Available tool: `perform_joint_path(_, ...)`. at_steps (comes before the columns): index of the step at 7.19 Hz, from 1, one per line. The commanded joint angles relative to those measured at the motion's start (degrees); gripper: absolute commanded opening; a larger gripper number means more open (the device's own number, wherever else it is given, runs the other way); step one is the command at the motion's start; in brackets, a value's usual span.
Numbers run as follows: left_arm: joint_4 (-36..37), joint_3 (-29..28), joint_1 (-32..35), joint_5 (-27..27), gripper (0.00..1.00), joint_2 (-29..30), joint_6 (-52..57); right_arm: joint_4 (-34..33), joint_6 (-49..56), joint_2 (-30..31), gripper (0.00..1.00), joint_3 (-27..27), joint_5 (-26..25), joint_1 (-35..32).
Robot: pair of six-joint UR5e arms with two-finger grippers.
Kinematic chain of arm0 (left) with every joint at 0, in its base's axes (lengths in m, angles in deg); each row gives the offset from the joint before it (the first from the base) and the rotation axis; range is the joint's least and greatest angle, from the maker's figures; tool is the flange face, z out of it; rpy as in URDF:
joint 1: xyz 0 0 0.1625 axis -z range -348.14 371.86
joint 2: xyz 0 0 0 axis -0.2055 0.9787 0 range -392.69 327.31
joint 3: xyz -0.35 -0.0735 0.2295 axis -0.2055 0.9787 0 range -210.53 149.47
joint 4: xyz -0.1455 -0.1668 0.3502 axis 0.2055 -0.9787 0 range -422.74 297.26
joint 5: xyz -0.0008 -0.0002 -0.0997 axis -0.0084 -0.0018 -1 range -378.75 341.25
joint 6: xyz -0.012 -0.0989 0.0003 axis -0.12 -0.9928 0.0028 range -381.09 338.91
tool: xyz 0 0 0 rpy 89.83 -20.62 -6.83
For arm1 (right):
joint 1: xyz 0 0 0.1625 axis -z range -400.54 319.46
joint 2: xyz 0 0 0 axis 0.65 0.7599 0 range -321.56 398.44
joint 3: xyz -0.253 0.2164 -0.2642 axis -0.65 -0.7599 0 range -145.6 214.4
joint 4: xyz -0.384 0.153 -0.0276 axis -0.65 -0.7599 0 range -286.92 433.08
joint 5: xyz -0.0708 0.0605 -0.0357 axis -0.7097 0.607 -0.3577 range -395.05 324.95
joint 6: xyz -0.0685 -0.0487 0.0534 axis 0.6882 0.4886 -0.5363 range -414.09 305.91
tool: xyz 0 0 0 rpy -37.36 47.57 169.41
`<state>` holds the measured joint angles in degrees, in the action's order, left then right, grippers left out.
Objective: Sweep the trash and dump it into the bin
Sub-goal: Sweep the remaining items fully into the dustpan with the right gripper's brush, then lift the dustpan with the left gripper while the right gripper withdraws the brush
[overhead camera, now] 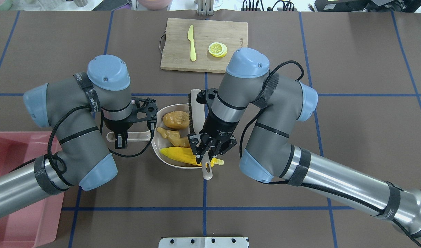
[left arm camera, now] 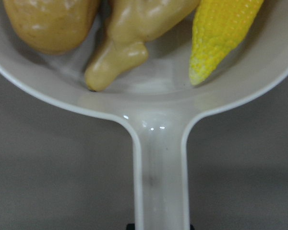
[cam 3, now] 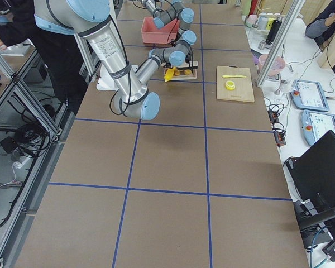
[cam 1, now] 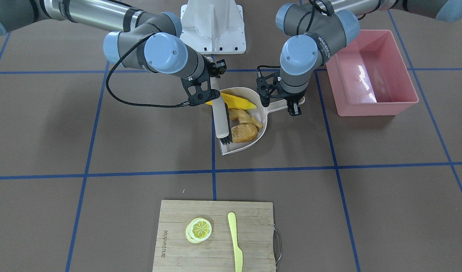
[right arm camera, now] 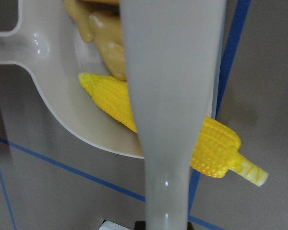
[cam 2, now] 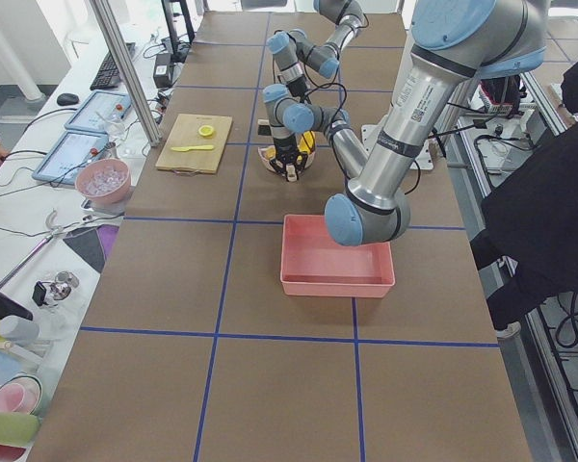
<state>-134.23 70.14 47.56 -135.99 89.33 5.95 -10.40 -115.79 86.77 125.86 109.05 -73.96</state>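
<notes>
Seeing knobbly ginger (overhead camera: 172,135), ridged corn cob (overhead camera: 179,155) and smooth potato (overhead camera: 176,119) in the glossy beige dustpan (overhead camera: 154,148). My left gripper (overhead camera: 120,140) pinches its handle and my right gripper (overhead camera: 204,155) clamps the brush (overhead camera: 196,106). The pink bin (cam 1: 374,107) sits at the pan's nine o'clock overhead.

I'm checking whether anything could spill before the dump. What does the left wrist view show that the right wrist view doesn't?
Only left wrist: the potato, beside the ginger in the dustpan. Only right wrist: the brush handle crossing the pan, the corn with its stalk end sticking out past the rim, and blue tape. Both: corn, ginger, dustpan.
</notes>
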Motion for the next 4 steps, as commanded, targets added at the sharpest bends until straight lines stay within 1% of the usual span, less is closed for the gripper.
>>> perform_joint_path(1,-2.5,0.0,-0.3,0.0,0.00,-0.1,-0.1,-3.9,0.2,5.8,0.00,7.6,1.5,-6.1)
perform_joint_path(2,-5.5,-0.5,-0.3,0.1,0.00,-0.5,-0.2,-4.5,0.3,8.9,0.00,10.4,2.9,-11.0)
perform_joint_path(3,-8.2,-1.3,-0.3,0.1,0.00,-0.5,-0.4,-6.1,0.5,11.4,0.00,12.4,2.9,-14.6)
perform_joint_path(4,-9.8,-1.5,-0.3,0.0,0.00,-0.6,-0.5,-6.6,1.0,13.6,0.00,12.7,2.6,-17.6)
